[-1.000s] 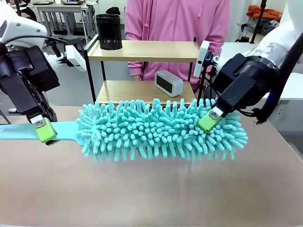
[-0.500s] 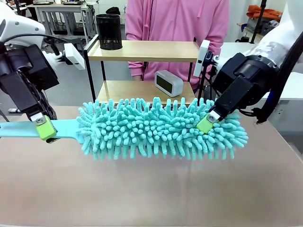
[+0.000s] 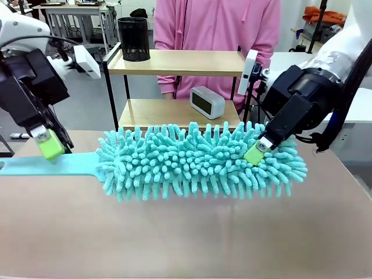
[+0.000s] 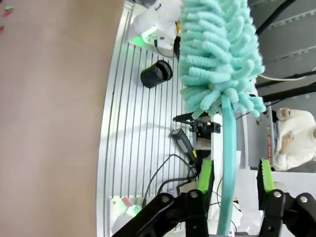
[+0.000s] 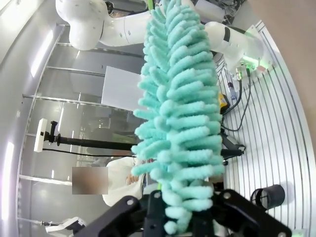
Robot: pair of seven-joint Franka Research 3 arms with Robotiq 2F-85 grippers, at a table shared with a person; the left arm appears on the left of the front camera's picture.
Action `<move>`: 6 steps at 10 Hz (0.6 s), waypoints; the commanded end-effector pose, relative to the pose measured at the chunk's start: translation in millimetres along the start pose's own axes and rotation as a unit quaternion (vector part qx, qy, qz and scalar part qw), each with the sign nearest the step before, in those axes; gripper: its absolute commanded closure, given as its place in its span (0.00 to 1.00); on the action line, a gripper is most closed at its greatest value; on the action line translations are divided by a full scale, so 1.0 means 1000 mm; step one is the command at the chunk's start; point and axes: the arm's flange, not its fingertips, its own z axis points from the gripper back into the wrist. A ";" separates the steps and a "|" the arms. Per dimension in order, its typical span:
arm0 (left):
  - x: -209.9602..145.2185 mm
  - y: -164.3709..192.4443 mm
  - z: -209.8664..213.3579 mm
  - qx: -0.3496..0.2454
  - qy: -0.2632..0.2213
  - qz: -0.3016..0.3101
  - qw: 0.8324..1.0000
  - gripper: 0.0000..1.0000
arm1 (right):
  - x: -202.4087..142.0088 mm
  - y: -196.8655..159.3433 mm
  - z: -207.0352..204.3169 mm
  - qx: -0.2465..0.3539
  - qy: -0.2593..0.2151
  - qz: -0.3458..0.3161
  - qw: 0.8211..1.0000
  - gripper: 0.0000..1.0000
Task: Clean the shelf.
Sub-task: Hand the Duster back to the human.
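Observation:
A teal microfibre duster [image 3: 192, 160] is held lengthwise above the brown table [image 3: 186, 238], with its flat teal handle [image 3: 52, 165] pointing left. My right gripper [image 3: 254, 154] is shut on the right end of the fluffy head [image 5: 177, 113]. My left gripper [image 3: 49, 145] hovers open just above the handle. In the left wrist view the handle [image 4: 228, 158] runs between the green pads [image 4: 206, 175] with a gap on each side. The shelf [image 3: 180, 62] stands behind the duster, its lower board [image 3: 151, 110] partly hidden by the head.
A black mesh cup [image 3: 133, 39] stands on the shelf's top board at the left. A small grey clock [image 3: 207, 102] sits on the lower board. A person in a pink top [image 3: 218, 23] stands right behind the shelf.
My left gripper has let go of the handle and risen up and slightly left. The duster has dropped a little at the handle end. My right gripper keeps its hold.

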 end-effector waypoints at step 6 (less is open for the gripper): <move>-0.156 0.020 0.159 0.023 -0.550 0.053 0.833 0.00 | -0.040 0.026 0.053 0.015 -0.048 0.041 0.998 1.00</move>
